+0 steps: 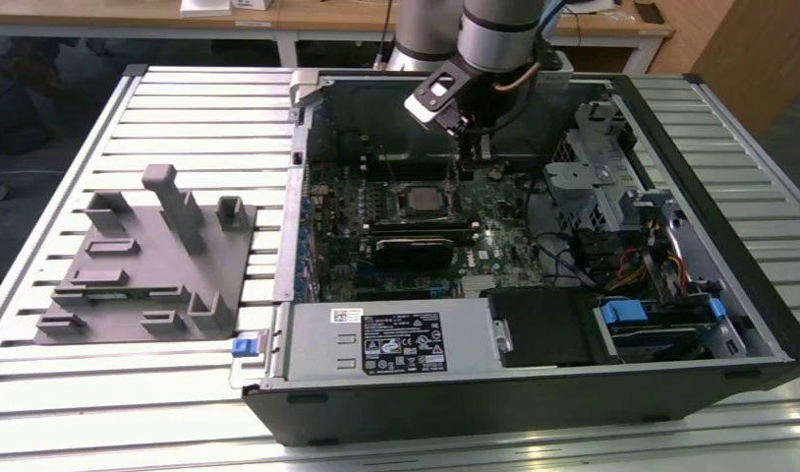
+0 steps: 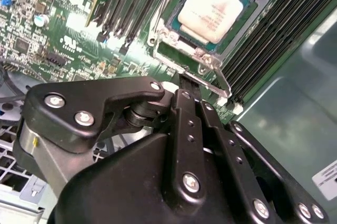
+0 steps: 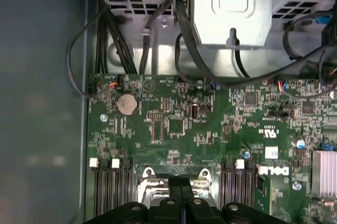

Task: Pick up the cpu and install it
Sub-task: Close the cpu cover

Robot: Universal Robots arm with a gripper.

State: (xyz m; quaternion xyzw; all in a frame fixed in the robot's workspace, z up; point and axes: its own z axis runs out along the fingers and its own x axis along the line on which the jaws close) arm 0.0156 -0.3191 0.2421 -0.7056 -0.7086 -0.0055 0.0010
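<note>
My arm (image 1: 498, 29) reached in from twelve o'clock in the exterior view, pincer straight down, over the open computer case (image 1: 532, 393) and its green board (image 1: 505, 241). My pincer (image 1: 470, 165) hung low above the board, its black fingers (image 2: 185, 113) pressed together on nothing in both wrist views. The cpu (image 1: 420, 204) lay flat in the socket (image 2: 174, 42), near my pincer, at about seven o'clock from it. My own linkage hid part of the socket in the first wrist view.
</note>
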